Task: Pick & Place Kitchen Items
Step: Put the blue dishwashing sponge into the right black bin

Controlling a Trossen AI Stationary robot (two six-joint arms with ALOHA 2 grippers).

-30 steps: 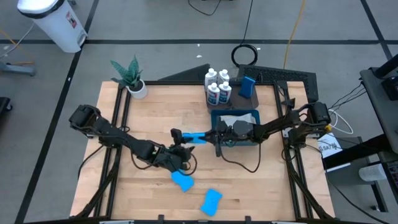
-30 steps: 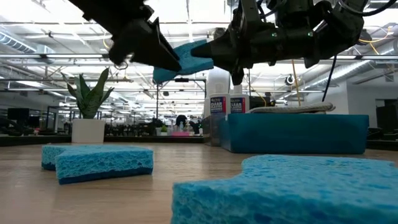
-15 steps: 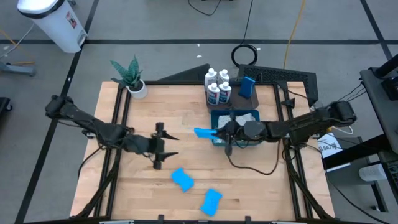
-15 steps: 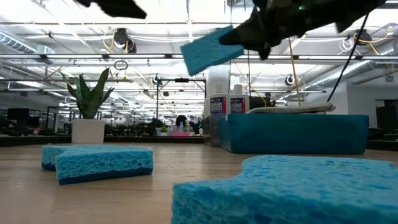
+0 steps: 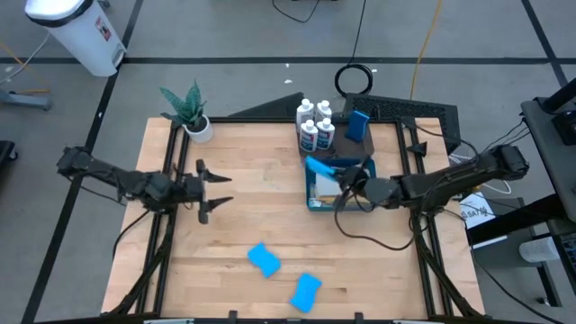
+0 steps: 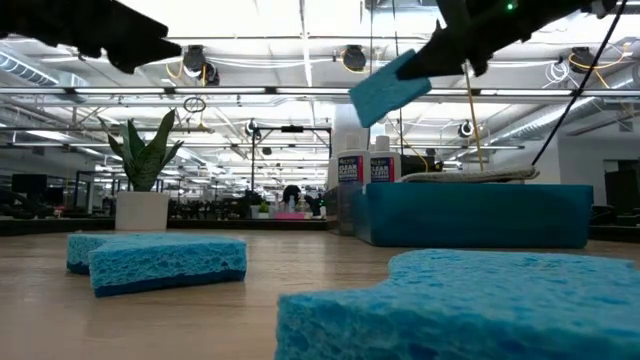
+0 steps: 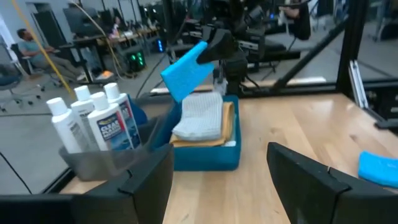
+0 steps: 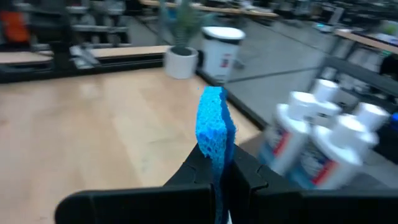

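Observation:
My right gripper (image 5: 339, 181) is shut on a bright blue sponge (image 5: 320, 168), which hangs in the air over the left end of the blue bin (image 5: 335, 205). The bin holds folded cloths (image 7: 200, 116). White bottles with blue labels (image 5: 315, 125) stand just beyond the bin in a dark tray. Two more sponges (image 5: 264, 260) (image 5: 306, 291) lie flat on the table near its front edge. My left gripper (image 5: 222, 189) is open at the left of the table, pointing level toward the bin, with nothing between its fingers. My right gripper pinches the sponge's near end (image 8: 214, 157) between its two fingers, one on each broad face. The fingers reach in about level from the table's right side. The sponge stands on edge, sticks out past the fingertips and is lifted clear above the bin.
A potted plant (image 5: 190, 112) stands at the table's far left corner. Another blue sponge (image 5: 360, 123) sits upright in the dark tray (image 5: 405, 112) behind the bin. Bare wood lies between the two arms. A white waste bin (image 5: 76, 31) stands on the floor beyond the table.
My left gripper has let go of the sponge that both grippers held, opened, and drawn back toward the table's left edge. My right gripper has carried the sponge up and toward the table's right, from mid-table to above the bin, and the sponge has turned with it.

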